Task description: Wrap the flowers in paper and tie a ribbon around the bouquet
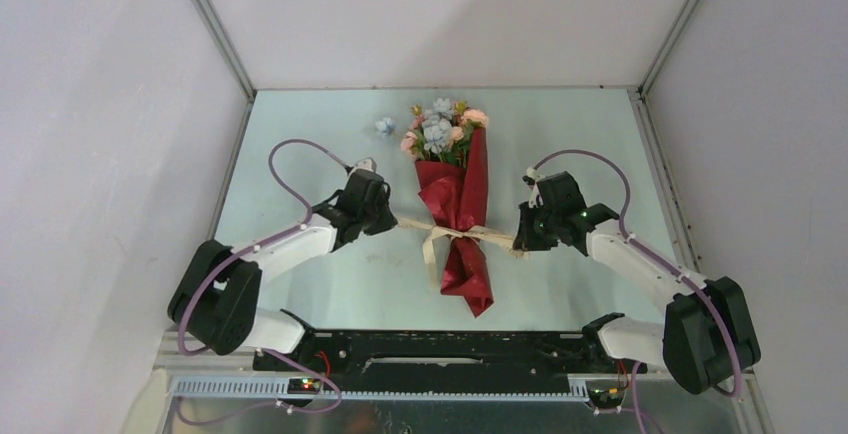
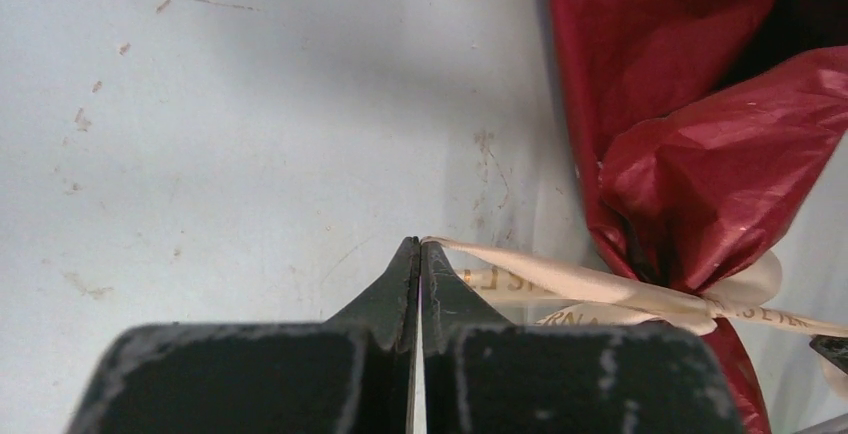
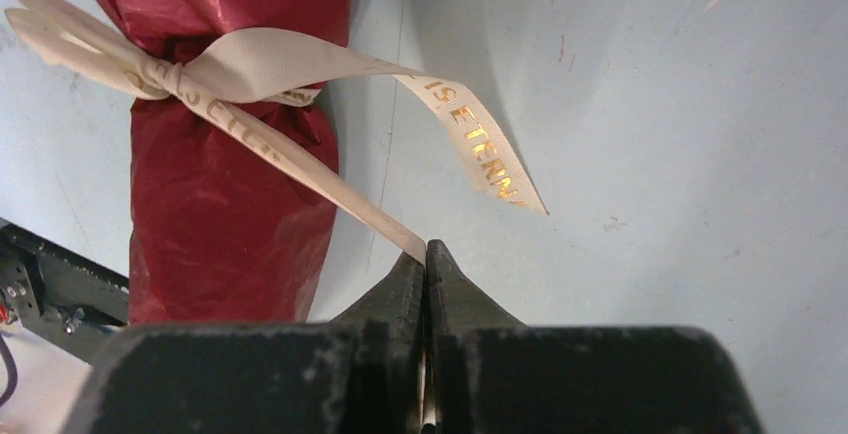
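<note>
the paper (image 1: 462, 204), red face out, is acting as the only holder here: it is lying rolled into a cone in the middle of the table (image 1: 300, 154) and is enclosing the stems of the flowers (image 1: 440, 129), whose pink and pale blue heads are poking out of its wide far end. the ribbon (image 1: 445, 232) is running round the cone's pinched waist and is knotted there. the left gripper (image 2: 420, 244) is sitting with its jaws pressed together on one end of the ribbon, just left of the bundle, and the right gripper (image 3: 427, 249) is likewise clamping a strand that is slanting down from the knot, just right of it; both strands are stretching outward from the waist. the cone's narrow foot is pointing at the near edge, close to the black rail (image 1: 450, 349) that is carrying the arm bases, while the heads are reaching toward the far edge. bare table is lying open on both sides beyond the arms, out to the walls (image 1: 120, 104). a loose blue blossom (image 1: 385, 125) is lying apart, left of the flower heads. the overhead view alone is showing the flowers and that stray blossom; the right wrist view alone is showing the knot up close and a free tail with gold lettering hanging clear of the fingers; the left wrist view is showing scuff marks on the table.
</note>
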You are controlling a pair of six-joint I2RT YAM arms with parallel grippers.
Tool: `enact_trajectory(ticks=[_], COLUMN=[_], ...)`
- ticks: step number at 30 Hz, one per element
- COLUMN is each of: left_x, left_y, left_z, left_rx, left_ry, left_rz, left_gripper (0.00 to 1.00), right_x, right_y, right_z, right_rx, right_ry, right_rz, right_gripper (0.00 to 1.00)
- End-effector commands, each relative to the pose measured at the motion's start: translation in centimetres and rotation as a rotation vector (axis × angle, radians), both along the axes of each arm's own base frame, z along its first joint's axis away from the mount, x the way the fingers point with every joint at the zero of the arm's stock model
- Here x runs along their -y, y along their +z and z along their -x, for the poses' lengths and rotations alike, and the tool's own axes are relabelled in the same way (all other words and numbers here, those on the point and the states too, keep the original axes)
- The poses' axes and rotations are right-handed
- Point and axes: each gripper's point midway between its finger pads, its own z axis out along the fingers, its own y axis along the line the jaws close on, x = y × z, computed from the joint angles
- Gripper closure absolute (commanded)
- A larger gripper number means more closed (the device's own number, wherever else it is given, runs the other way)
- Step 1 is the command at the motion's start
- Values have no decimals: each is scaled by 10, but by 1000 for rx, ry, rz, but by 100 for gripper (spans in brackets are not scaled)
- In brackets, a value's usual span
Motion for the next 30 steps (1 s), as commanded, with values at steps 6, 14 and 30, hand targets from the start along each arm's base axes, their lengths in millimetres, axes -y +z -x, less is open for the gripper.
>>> enact_trajectory(ticks=[6, 14, 30], left_x=[-44, -136, -206], left_y=[54, 187, 221], left_z=[-7, 32, 100], left_rx=[114, 403, 546], left_ry=[98, 423, 666], left_rz=[-102, -181, -145], left_gripper=[2, 0, 0], right_x=[26, 81, 150], right_y=[60, 168, 235], right_z=[-15, -20, 17], right_rx=[208, 622, 925], right_ry=[-53, -326, -609], right_rz=[54, 78, 115], right_gripper=[7, 0, 1])
